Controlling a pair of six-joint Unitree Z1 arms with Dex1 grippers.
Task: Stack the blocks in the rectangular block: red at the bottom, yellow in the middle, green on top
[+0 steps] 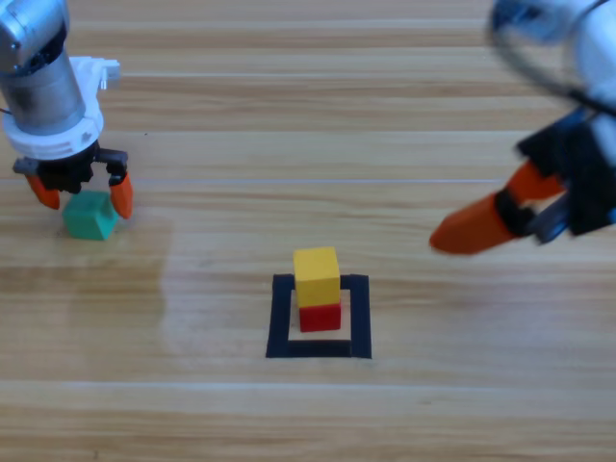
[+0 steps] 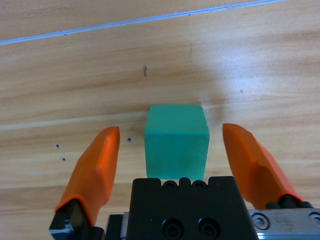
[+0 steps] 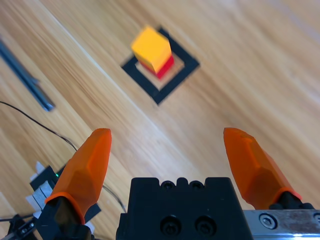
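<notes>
Green cube sits between the left claw's spread jaws, ungrasped; we note yellow cube atop red cube; right claw released, empty.

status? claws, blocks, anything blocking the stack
Left claw open, straddling green cube, not gripping. Right claw open, empty, off to the side. Yellow cube on red cube inside tape square. Stack unobstructed.

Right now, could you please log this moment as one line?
left pincer open around green | yellow on red in tape square | right pincer open, aside
</notes>
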